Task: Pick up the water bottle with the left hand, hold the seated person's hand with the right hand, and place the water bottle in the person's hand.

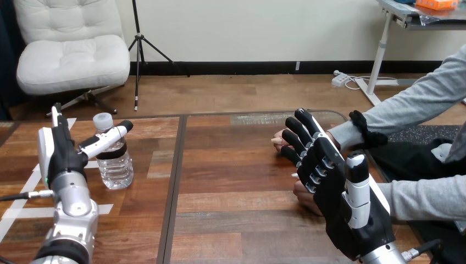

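Note:
A clear water bottle (114, 162) with a white cap and a dark label band stands upright on the left part of the wooden table (236, 187). My left hand (59, 157) is just left of it, open, fingers pointing forward; its thumb reaches across the front of the bottle's shoulder. My right hand (324, 176) is open at the right, straight fingers stretched over the person's farther hand (278, 141), which rests on the table. The person's nearer hand (304, 197) lies partly hidden under my right palm. I cannot tell whether my right hand touches either one.
White tape strips (22, 212) mark the table at the left, beside my left forearm. A dark seam (175, 181) runs front to back between the two tabletops. The person's grey-sleeved arms (417, 104) come in from the right edge.

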You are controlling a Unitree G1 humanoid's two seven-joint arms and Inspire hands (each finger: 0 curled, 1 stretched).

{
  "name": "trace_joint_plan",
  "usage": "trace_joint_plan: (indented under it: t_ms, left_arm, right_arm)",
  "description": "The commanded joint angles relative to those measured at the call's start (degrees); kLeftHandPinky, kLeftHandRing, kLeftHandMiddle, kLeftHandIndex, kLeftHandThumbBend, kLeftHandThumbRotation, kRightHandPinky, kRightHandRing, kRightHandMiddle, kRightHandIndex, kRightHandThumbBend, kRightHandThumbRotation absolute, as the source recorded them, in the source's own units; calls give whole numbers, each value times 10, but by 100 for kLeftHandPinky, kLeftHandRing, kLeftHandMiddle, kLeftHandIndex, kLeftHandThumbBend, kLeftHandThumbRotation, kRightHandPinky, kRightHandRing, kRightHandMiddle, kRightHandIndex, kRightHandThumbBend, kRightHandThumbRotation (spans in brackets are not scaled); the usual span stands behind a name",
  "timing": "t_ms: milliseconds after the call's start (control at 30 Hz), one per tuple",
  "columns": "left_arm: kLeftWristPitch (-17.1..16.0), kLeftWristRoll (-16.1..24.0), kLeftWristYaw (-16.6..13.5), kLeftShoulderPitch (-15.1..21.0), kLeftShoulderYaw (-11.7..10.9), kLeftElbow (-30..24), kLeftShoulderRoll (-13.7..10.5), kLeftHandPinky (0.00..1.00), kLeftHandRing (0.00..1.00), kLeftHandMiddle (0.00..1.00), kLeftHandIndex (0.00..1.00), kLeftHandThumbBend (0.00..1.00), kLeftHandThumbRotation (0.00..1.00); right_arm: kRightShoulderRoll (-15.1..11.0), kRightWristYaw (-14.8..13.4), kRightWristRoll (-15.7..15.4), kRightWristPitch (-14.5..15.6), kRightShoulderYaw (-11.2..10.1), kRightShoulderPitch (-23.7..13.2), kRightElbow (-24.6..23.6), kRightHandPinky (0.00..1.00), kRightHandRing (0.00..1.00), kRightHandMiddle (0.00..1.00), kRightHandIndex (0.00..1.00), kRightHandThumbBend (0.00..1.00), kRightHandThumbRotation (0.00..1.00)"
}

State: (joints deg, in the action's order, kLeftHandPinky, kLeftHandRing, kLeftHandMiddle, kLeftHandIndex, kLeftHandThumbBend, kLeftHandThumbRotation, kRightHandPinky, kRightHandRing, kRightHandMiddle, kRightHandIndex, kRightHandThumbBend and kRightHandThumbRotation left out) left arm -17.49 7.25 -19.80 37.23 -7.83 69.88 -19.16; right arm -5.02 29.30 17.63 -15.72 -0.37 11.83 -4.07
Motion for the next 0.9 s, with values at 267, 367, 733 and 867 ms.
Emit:
trace_joint_plan:
  t_ms: [267,367,733,867]
  left_arm:
    - [16,4,16,69,5,11,-23,90,100,100,100,96,26]
    - [19,4,16,72,5,13,-23,89,100,100,100,95,25]
    - [28,11,8,81,10,21,-24,92,100,100,100,96,21]
    - [42,26,-1,85,23,24,-27,94,100,100,100,98,24]
  right_arm:
    - [-4,3,6,-14,-3,-27,-8,100,100,99,100,92,100]
    - [-4,2,5,-16,-3,-27,-8,100,100,99,100,91,100]
    - [-2,-1,4,-14,-3,-26,-10,100,100,99,99,92,100]
    - [-3,0,5,-14,-3,-24,-12,100,100,99,99,92,100]
